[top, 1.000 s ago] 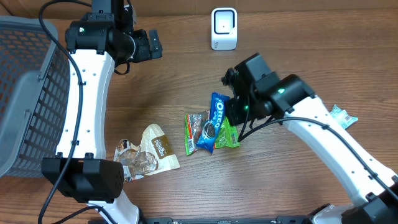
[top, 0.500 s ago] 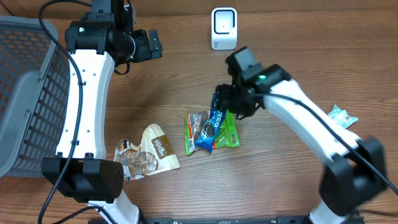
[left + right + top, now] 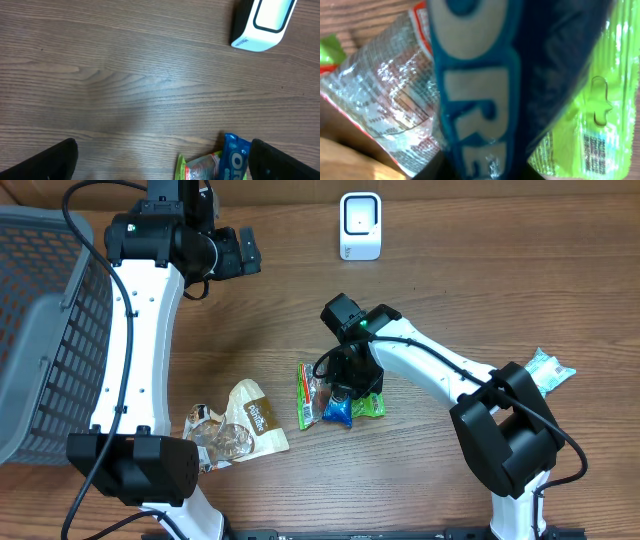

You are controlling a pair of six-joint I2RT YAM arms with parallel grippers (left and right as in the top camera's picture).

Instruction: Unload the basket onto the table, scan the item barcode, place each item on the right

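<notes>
On the wood table (image 3: 450, 290) the Oreo pack (image 3: 338, 412) lies mid-scene under your right gripper (image 3: 345, 380), its jaws closing on the pack, so pinch one edge firmly and present it flat to the far scanner (image 3: 360, 225), while your left gripper (image 3: 245, 252) gapes wide.

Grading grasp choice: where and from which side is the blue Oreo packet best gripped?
Likely from above, jaws across the narrow end toward the white scanner: the blue Oreo packet is between the right gripper's closing jaws, over the green packet and clear red-edged wrapper.
</notes>
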